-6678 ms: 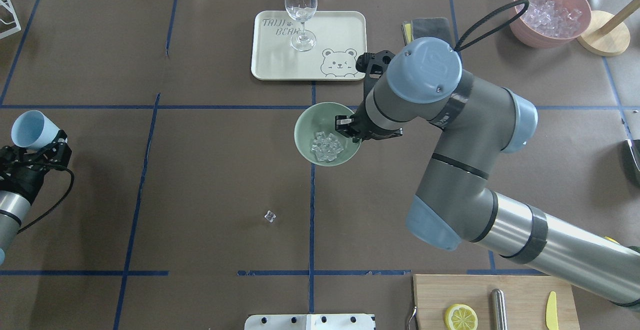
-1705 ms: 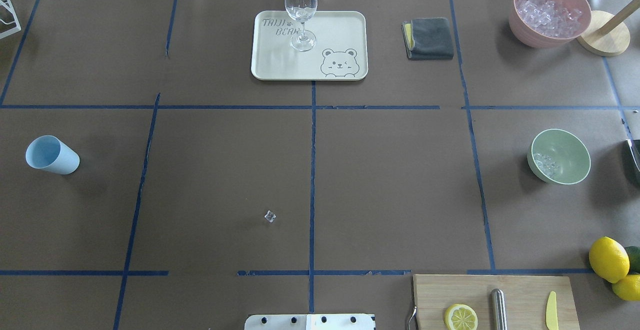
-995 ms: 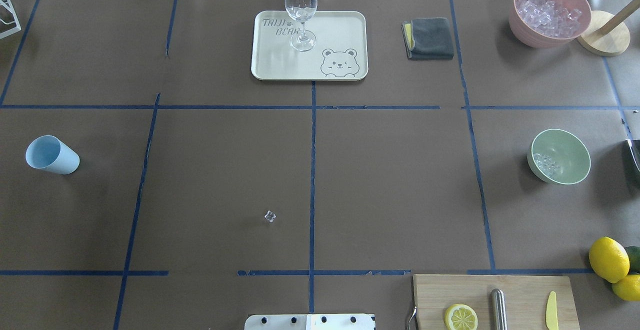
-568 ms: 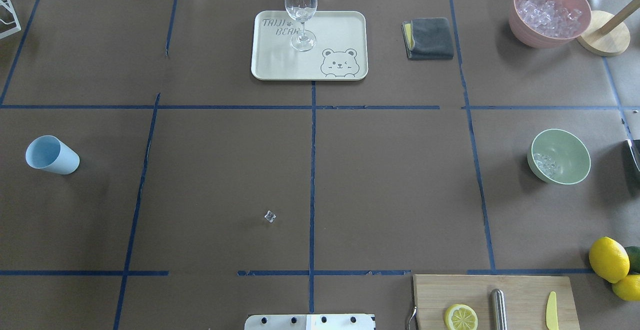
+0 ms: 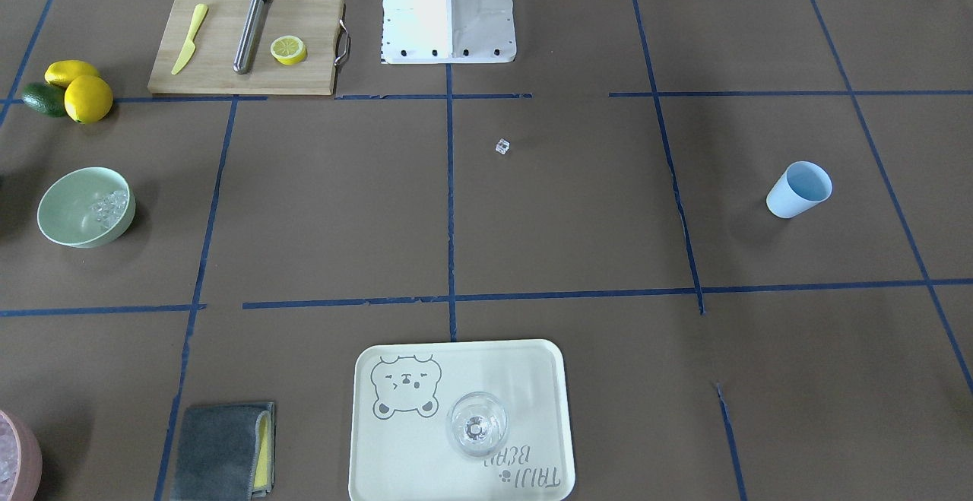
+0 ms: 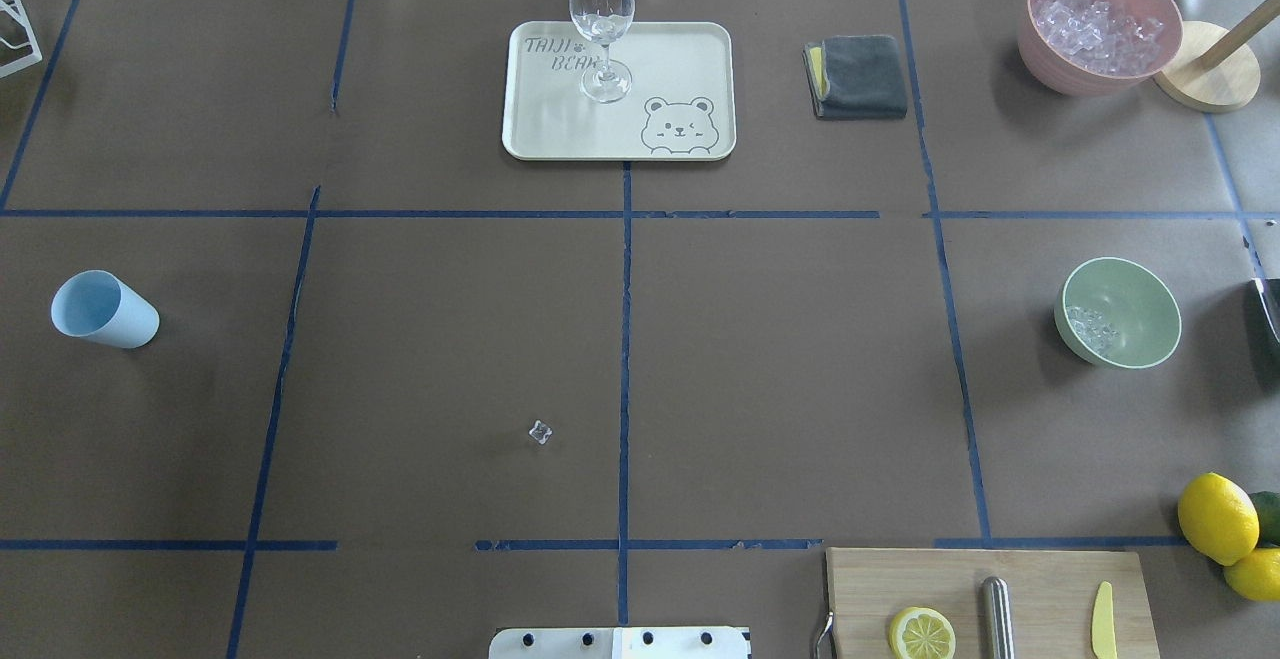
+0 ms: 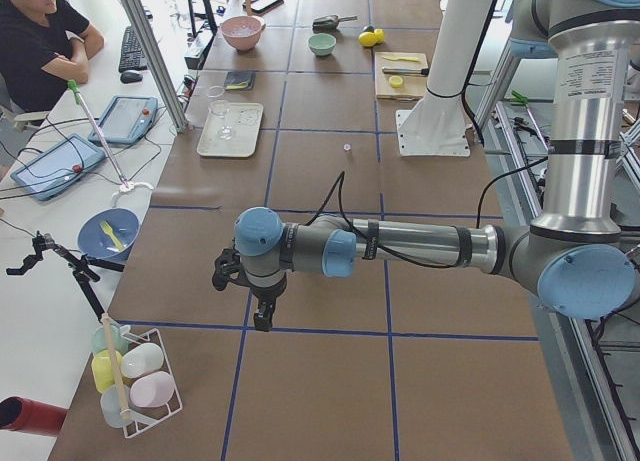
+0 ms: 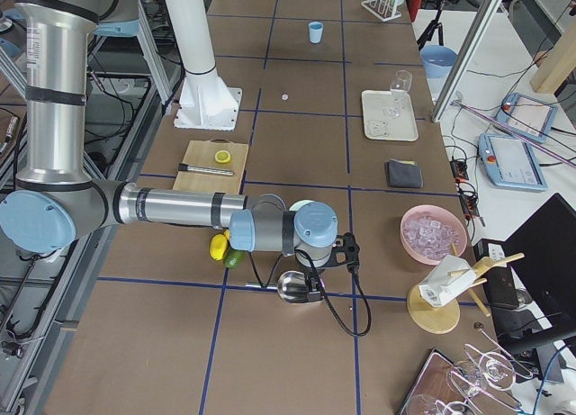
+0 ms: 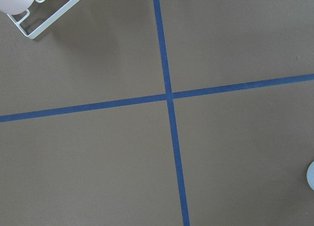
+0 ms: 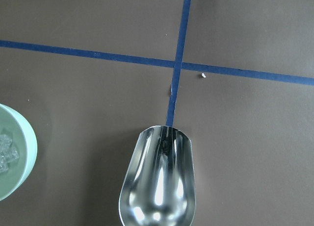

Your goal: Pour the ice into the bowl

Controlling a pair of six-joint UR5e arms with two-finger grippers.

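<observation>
left gripper: hangs over the table way off to the tray's left, out past the cup. only the side view catches it, so can't tell if its fingers are wide or narrow.
cup: light blue, far left of the tray and nearer the robot. upright, looks empty, nobody holding it.
stray cube: one bit of ice alone on the table, a little left of the tray and well toward the robot.
bowl: mint green, well right of the tray and a bit nearer the robot, standing free.
ice: small heap inside the bowl, bunched against the wall on the tray's side.
right gripper: further right of the tray than the bowl, just beside it, low over a metal scoop. again only a side view shows it, so open or closed, can't tell, but it's not gripping the scoop.
progress: looks basically done, pour's in the bowl apart from that one cube.
what could go wrong: the right arm sits close to the bowl, so a sloppy swing toward the tray could clip the rim and slosh the lopsided heap out. an arm crossing low could also flick the loose cube off the table.
</observation>
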